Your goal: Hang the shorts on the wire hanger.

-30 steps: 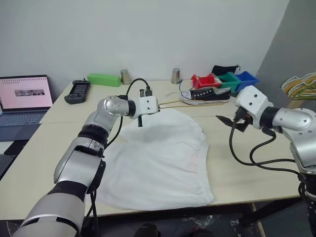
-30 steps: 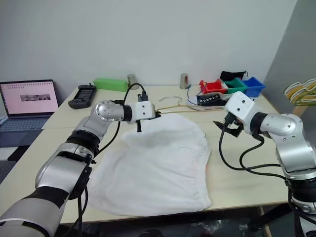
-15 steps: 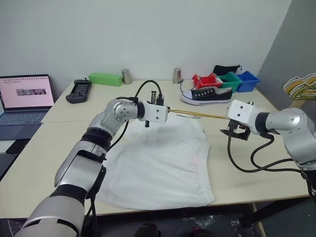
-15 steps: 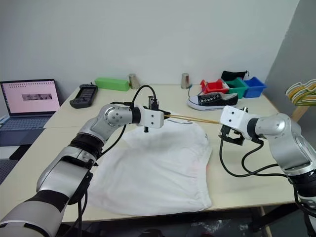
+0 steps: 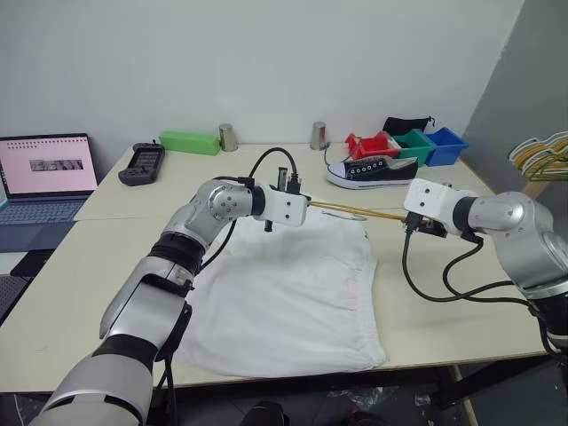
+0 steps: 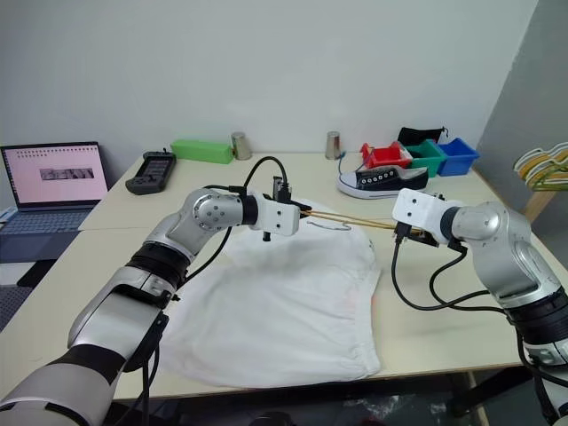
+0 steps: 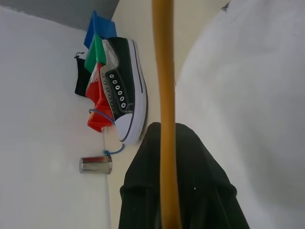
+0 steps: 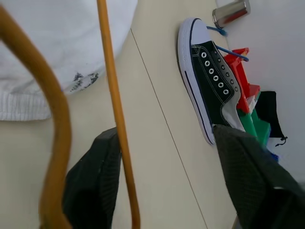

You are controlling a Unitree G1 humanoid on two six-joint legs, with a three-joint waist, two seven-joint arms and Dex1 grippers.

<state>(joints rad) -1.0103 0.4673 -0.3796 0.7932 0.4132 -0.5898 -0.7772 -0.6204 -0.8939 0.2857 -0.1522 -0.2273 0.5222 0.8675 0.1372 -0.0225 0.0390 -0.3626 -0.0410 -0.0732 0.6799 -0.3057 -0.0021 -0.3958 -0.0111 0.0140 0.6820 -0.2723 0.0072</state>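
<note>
Holding the thin yellow-orange wire hanger (image 6: 351, 218) pinched in your closed left gripper (image 6: 300, 213) above the wrinkled white fabric shorts (image 6: 284, 297), with your right gripper (image 6: 401, 232) part-open around its far-right end, you have yet to thread the shorts lying flat on the table.

Both arms are built of rounded silver-grey shells joined by black bands, ending in white boxy wrist blocks. Black cables loop loosely from each wrist. The fingers (image 8: 93, 183) are matte black and finely textured.

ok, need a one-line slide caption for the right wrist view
Right hand, fingers apart around the yellow wire hanger, above the table between the white shorts and a black sneaker.
</note>
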